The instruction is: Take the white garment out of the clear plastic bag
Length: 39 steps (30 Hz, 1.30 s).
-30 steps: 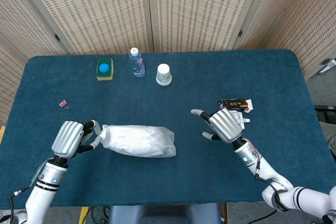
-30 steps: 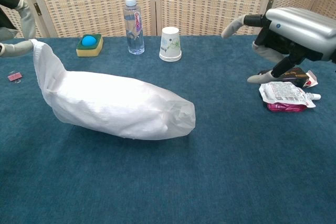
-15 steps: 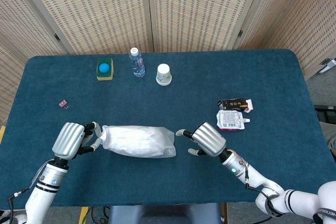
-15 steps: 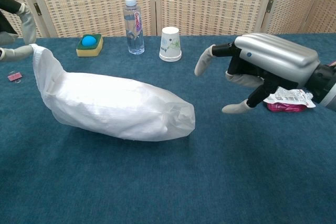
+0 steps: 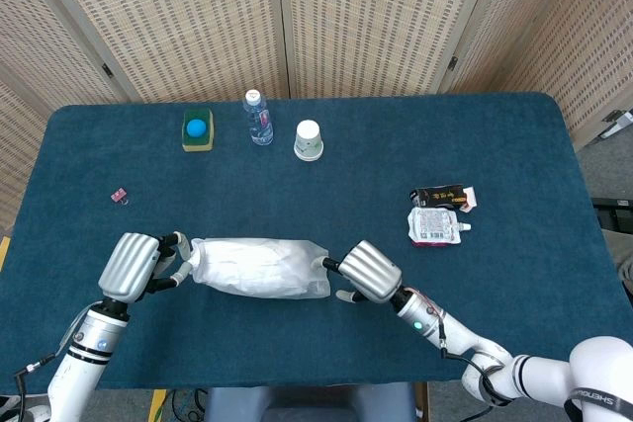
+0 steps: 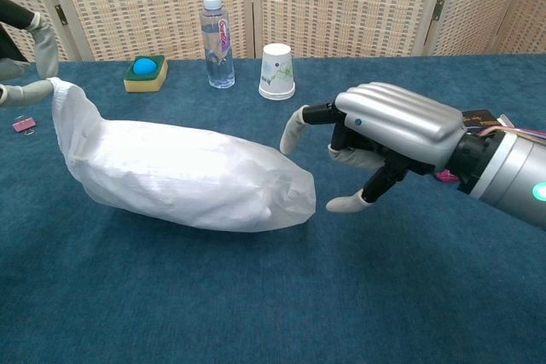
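The clear plastic bag (image 5: pixel 259 267) (image 6: pixel 183 178) lies lengthwise on the blue table, stuffed with the white garment (image 6: pixel 171 172). My left hand (image 5: pixel 132 264) pinches the bag's left end, lifting that end (image 6: pixel 61 100) a little. My right hand (image 5: pixel 366 271) (image 6: pixel 388 125) is open at the bag's right end, its fingers spread on both sides of the bag's tip. I cannot tell whether they touch it.
A water bottle (image 5: pixel 258 117), a paper cup (image 5: pixel 309 140) and a sponge with a blue ball (image 5: pixel 197 129) stand at the back. Snack packets (image 5: pixel 438 212) lie to the right. A small pink clip (image 5: pixel 118 196) lies at the left.
My right hand has moved left from beside the snack packets to the bag's right end. My left hand has kept its hold on the left end.
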Motion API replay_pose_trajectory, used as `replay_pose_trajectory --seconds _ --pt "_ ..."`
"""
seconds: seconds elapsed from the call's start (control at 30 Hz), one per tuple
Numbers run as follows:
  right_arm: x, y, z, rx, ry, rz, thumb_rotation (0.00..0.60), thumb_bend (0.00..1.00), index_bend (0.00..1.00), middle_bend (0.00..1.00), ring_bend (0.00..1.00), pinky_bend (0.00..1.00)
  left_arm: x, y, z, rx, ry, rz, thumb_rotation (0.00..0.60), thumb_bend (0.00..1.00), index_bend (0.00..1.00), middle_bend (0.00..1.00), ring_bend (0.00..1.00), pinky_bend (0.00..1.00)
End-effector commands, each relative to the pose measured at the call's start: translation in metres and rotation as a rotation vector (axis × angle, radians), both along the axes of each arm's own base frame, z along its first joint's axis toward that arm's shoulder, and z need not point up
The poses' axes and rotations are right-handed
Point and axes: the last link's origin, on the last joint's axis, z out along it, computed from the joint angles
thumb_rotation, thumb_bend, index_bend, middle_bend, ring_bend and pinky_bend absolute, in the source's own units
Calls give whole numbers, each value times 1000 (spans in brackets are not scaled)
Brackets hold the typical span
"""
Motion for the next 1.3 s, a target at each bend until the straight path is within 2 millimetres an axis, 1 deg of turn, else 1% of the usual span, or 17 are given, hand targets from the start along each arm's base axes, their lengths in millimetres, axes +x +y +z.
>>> replay_pose_trajectory --seconds 0.03,0.13,0.4,0.57,0.73,0.87,1.03,1.17,1.3 --pt "4 -1 -8 10 -2 9 600 0 370 1000 1000 1000 0 0 0 0 0 0 600 505 806 1000 898 955" --pt "7 -1 -14 20 -8 12 600 29 383 1000 1000 1000 0 0 0 0 -2 1 600 505 806 1000 898 955" --pt "13 -4 -24 28 -28 12 600 251 469 1000 1000 1000 -2 -1 0 0 -3 3 600 505 806 1000 898 955" --pt "14 -6 -29 25 -42 9 600 340 516 1000 1000 1000 -3 -2 0 -2 -5 7 600 505 806 1000 898 955" --pt "12 -5 -29 28 -47 11 600 419 561 1000 1000 1000 -7 -1 -2 -3 0 16 600 505 806 1000 898 955" --pt "8 -5 -25 20 -39 10 600 460 603 1000 1000 1000 -12 0 -3 -4 6 34 600 505 806 1000 898 955" --pt "-4 -8 -16 -6 0 -9 600 476 635 1000 1000 1000 -23 5 -3 25 10 75 600 505 806 1000 898 955" --pt "-16 -12 -4 -39 36 -34 600 480 637 1000 1000 1000 -32 10 -1 59 -1 118 600 505 806 1000 898 955" --pt "-32 -19 14 -102 91 -56 600 481 637 1000 1000 1000 -39 12 2 84 -10 150 600 505 806 1000 898 955"
